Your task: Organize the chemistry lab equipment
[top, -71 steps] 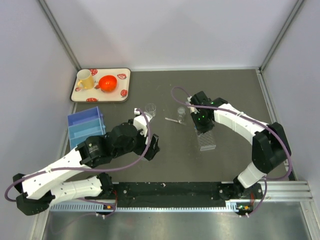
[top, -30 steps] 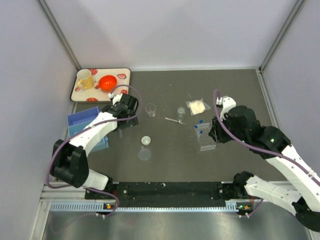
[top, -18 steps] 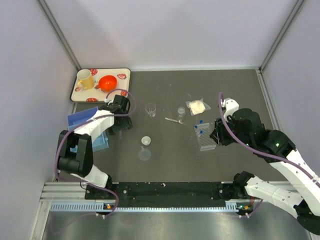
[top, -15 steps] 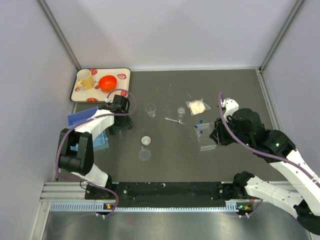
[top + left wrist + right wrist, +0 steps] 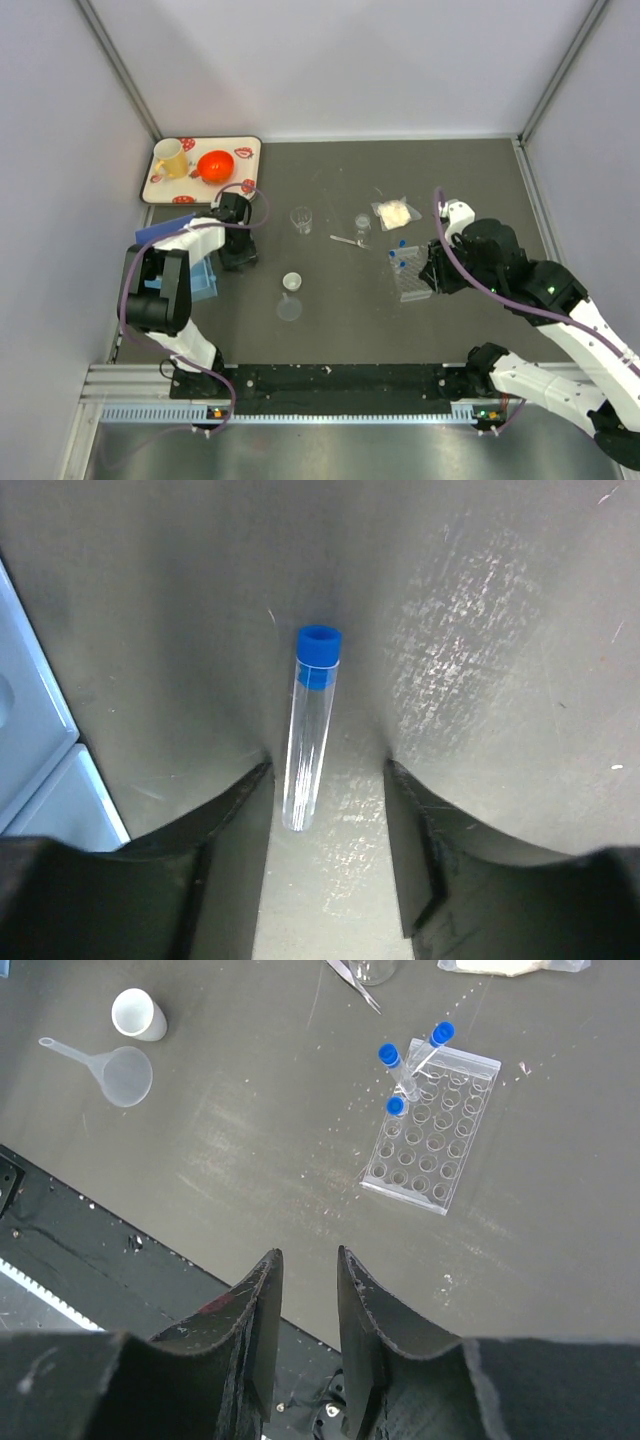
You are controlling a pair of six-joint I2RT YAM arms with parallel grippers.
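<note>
In the left wrist view a clear blue-capped tube (image 5: 308, 735) lies flat on the dark table. Its round end reaches in between the fingers of my left gripper (image 5: 328, 770), close to the left finger. The jaws stand open around it with a gap on the right. From above, my left gripper (image 5: 238, 252) is low beside the blue bin and hides the tube. My right gripper (image 5: 309, 1253) hovers high, open by a narrow gap and empty. Below it is the gridded clear rack (image 5: 430, 1135) with three blue-capped tubes (image 5: 388, 1055) at its far end. A funnel (image 5: 125, 1072) and a small white cup (image 5: 138, 1013) lie apart.
A blue bin (image 5: 160, 231) stands left of my left gripper. At the back left is a tray (image 5: 250, 185) with the yellow mug (image 5: 172, 160) and the orange-red bowl (image 5: 215, 165). Mid-table are a beaker (image 5: 301, 218), a small cup (image 5: 362, 222), a thin rod (image 5: 345, 241) and a bag (image 5: 396, 212).
My left gripper has shifted left and down next to the bin, and its jaws have narrowed around the tube. The right arm has risen and shifted sideways.
</note>
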